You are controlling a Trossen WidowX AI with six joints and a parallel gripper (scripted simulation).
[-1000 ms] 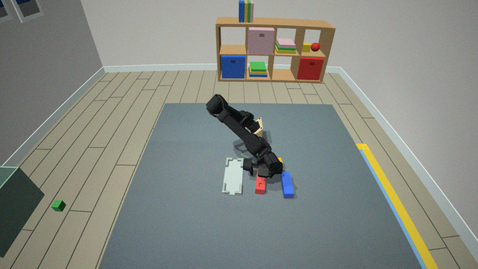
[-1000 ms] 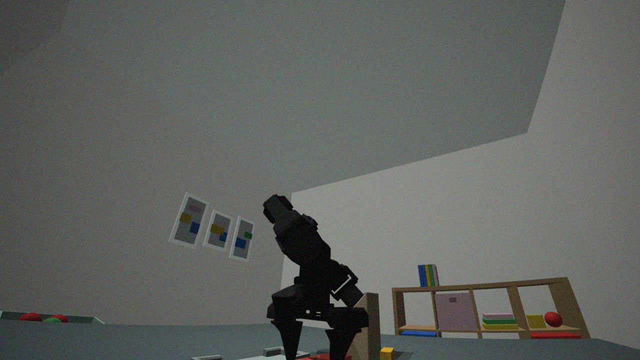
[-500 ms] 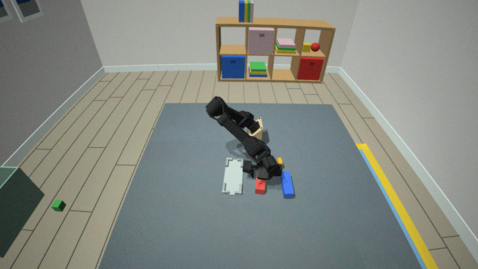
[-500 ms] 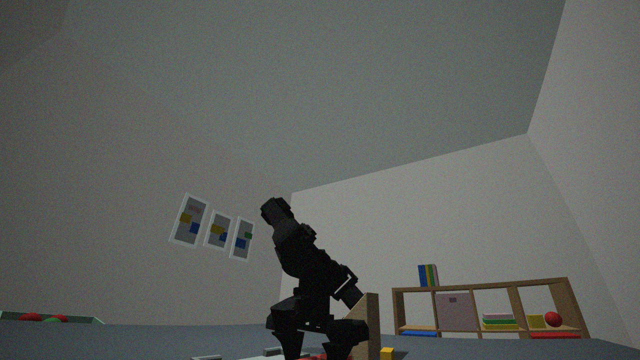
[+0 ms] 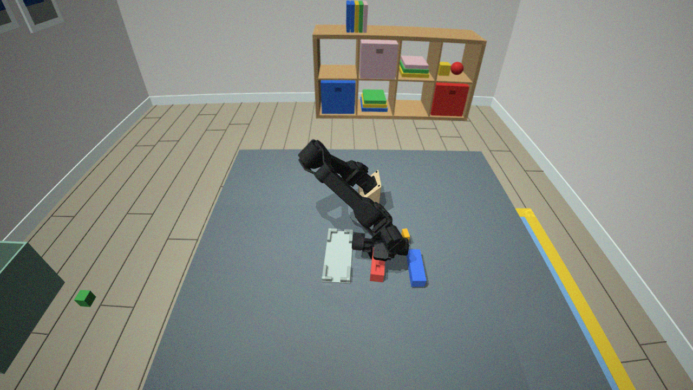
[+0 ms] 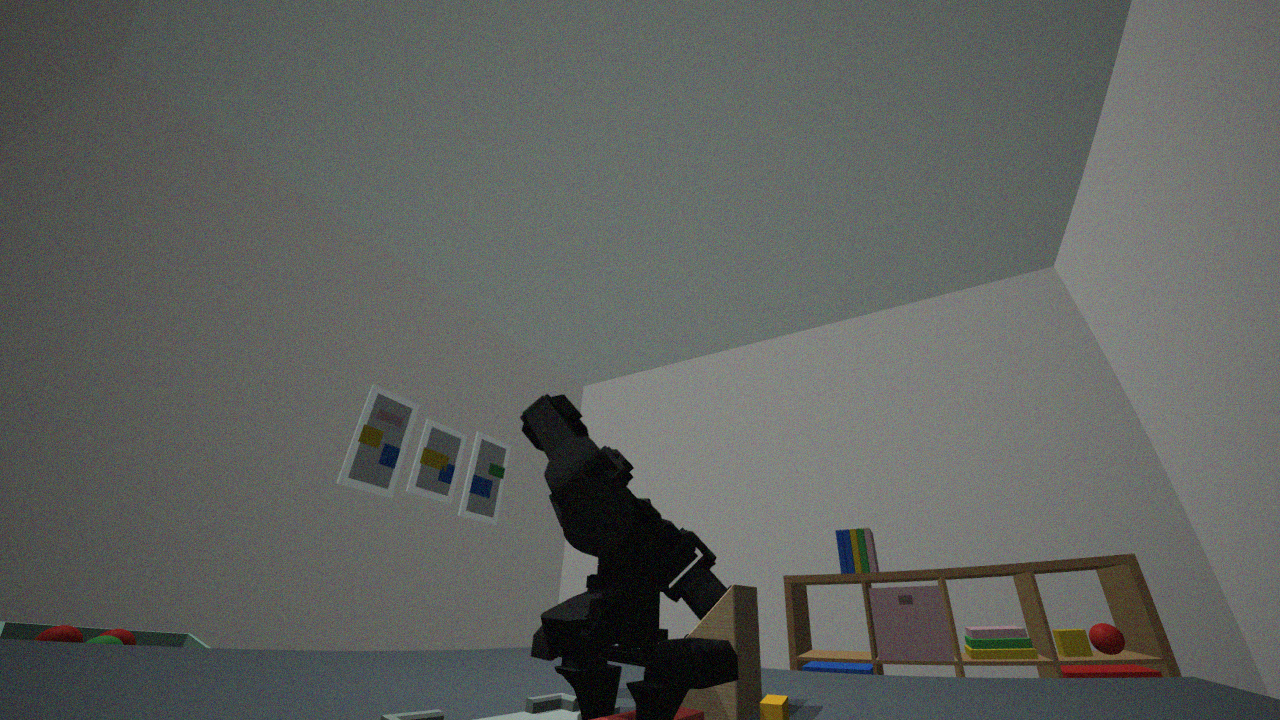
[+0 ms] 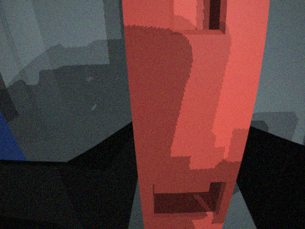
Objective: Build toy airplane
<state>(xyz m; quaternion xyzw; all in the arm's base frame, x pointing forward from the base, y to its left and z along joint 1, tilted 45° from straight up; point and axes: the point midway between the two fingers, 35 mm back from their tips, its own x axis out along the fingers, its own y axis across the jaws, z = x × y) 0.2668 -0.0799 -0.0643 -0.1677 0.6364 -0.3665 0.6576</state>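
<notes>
The red fuselage appears to lie on the mat right of the jig in the top view, both sockets facing up in the wrist view. My gripper is shut on it, one finger on each side, close to one socket. The pale jig holds no part. The blue wing lies on the mat to the right. The small orange tail fin stands behind the wing. The gripper hides the fuselage's far end in the top view.
The wooden arm mount stands behind the parts on the blue-grey mat. A green cube lies on the floor at far left, beside a dark green bin. A shelf stands at the back wall.
</notes>
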